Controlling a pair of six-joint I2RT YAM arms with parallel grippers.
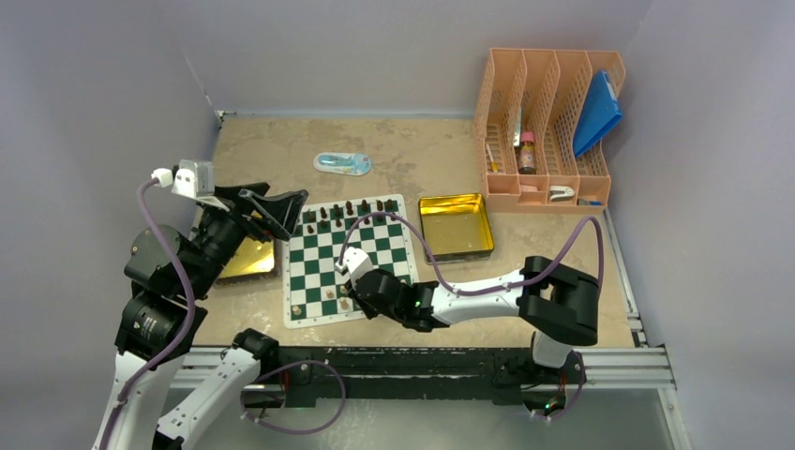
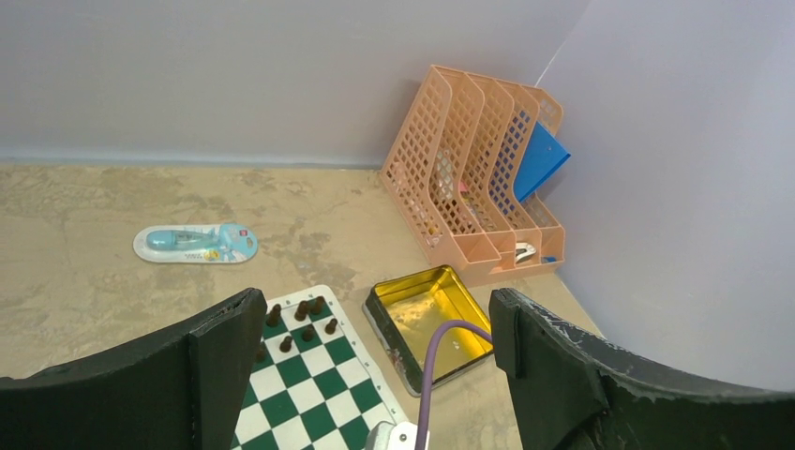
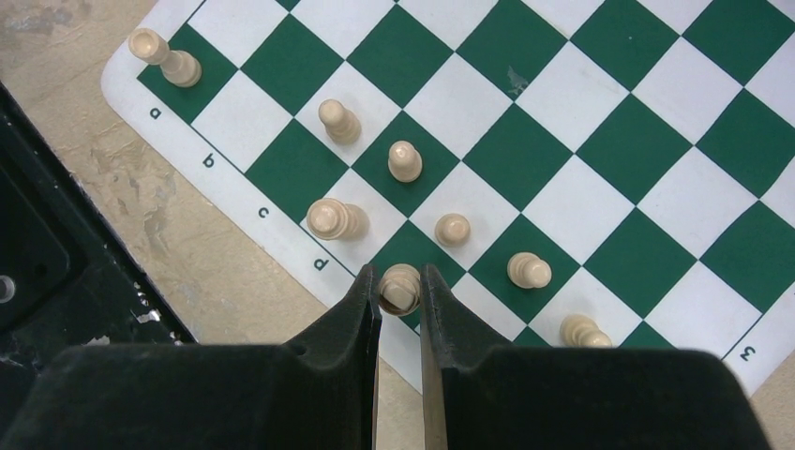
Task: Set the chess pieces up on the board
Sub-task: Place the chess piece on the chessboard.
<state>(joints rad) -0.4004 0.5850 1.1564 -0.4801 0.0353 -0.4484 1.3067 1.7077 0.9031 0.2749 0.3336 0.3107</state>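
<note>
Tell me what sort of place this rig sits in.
Likely a lab robot test cell, not a home: plain grey walls box in the tabletop, the arms mount on an aluminium rail, and staged props lie about: chess board, gold tin, peach file organizer.

This is a robotics lab test cell, not a lived-in room. Plain grey-lilac partition walls [image 1: 375, 47] box in a small table [image 1: 422, 150] with a mottled beige top on its left, far and right sides. Along the near edge runs a slotted aluminium rail [image 1: 619, 361]. A left arm [image 1: 173, 267] and a right arm [image 1: 487, 295] stand there, with purple cables [image 1: 142, 200] looping loose. What lies on the table looks like staged props:

- a checkered board [image 1: 314, 267] with chess pieces [image 1: 349, 208]
- a gold tin [image 1: 457, 225] on its right and another tin [image 1: 248, 261] on its left
- a packaged toothbrush [image 1: 342, 163] farther back
- an orange file rack [image 1: 548, 122] holding a blue folder [image 1: 597, 112], far right
</note>
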